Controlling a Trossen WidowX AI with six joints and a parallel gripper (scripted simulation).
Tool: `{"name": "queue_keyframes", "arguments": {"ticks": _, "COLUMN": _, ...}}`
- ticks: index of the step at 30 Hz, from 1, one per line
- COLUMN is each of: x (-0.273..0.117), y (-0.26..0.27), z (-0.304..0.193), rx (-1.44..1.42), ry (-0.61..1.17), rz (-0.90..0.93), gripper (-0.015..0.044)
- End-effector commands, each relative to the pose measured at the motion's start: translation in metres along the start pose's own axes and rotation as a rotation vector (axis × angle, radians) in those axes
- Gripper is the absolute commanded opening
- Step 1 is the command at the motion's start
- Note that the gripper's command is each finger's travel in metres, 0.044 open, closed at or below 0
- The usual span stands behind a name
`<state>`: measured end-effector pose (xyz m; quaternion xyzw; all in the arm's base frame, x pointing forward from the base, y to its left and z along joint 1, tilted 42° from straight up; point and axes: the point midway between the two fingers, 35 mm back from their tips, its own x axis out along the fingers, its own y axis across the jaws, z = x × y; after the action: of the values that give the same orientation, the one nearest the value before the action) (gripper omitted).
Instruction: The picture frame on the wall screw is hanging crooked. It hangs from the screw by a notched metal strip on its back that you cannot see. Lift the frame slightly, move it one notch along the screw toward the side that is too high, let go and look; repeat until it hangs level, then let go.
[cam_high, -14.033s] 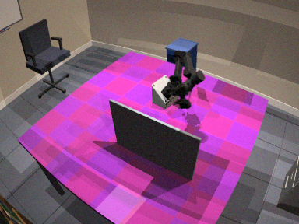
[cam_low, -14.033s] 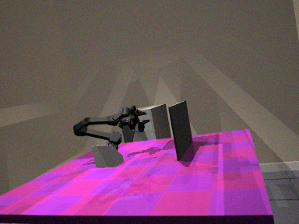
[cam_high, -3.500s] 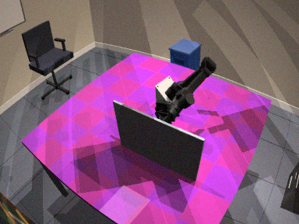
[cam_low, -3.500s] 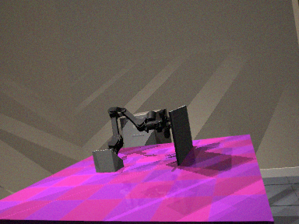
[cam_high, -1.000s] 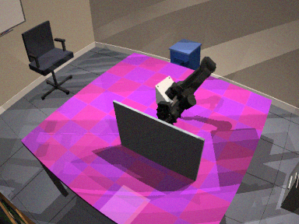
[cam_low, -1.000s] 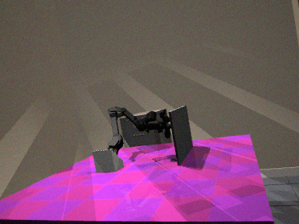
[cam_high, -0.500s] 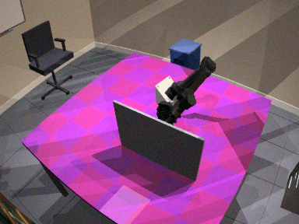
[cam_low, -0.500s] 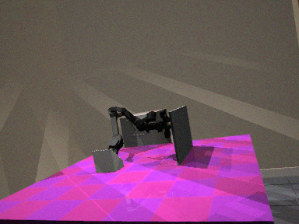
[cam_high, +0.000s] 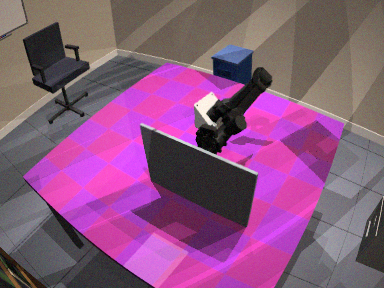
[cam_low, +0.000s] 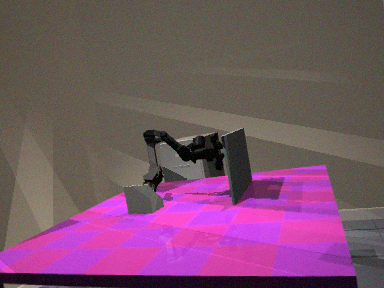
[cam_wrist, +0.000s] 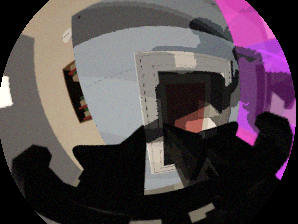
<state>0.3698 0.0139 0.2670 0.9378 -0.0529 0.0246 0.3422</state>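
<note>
The picture frame (cam_wrist: 149, 95) shows in the wrist view, with a pale border, a dark inner edge and a reddish picture, against the grey wall panel (cam_high: 200, 175) (cam_low: 238, 165) (cam_wrist: 110, 75). Its sides look slanted, but the lens bends lines and I cannot tell how level it hangs. My gripper (cam_high: 212, 149) (cam_low: 222, 154) (cam_wrist: 152, 127) is at the panel's front face, shut on the frame's border at the lower left of the frame in the wrist view. The black fingers hide part of the border. The screw and notched strip are hidden, and the panel hides the frame in the top view.
The panel stands upright on the pink and purple checkered table (cam_high: 115, 150) (cam_low: 175, 255). A pale block (cam_high: 202, 114) (cam_low: 141, 201) stands near the arm's base. A blue cabinet (cam_high: 232, 62) and an office chair (cam_high: 60, 70) stand beyond the table. Shadows cross the panel and frame.
</note>
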Motion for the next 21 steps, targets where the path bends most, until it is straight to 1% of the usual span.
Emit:
{"name": "queue_keyframes", "arguments": {"ticks": 1, "x": 0.0, "y": -0.0003, "z": -0.0001, "rx": -0.015, "ry": 0.0, "rz": -0.001, "gripper": 0.0}}
{"name": "queue_keyframes", "arguments": {"ticks": 21, "x": -0.0001, "y": -0.0005, "z": -0.0004, "rx": -0.13, "ry": -0.001, "rz": -0.001, "gripper": 0.0}}
